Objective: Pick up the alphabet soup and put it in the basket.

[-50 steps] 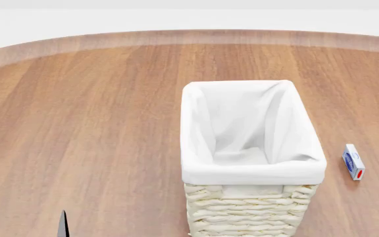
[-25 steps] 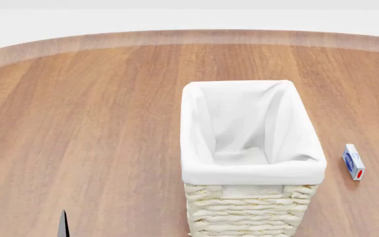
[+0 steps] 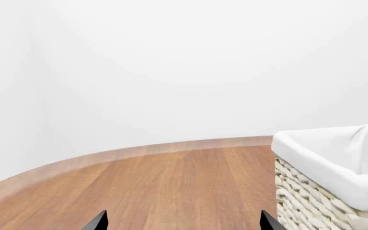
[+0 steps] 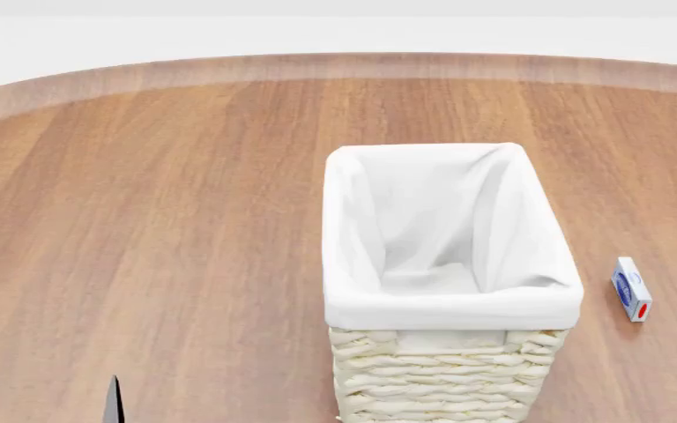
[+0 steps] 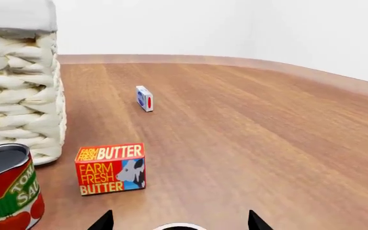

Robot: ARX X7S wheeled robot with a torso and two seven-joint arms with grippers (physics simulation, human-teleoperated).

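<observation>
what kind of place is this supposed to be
Likely a simulated tabletop test scene, not a real room: a bare wooden table, blank white walls, and a few groceries, a butter box and a tomato can, beside a wicker basket.

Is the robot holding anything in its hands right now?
No, nothing is held. The left end effector is open beside the basket with only table between its fingertips. The right end effector is open too, short of the butter box.

The cream wicker basket (image 4: 450, 264) stands upright, white-lined, open-topped.
</observation>
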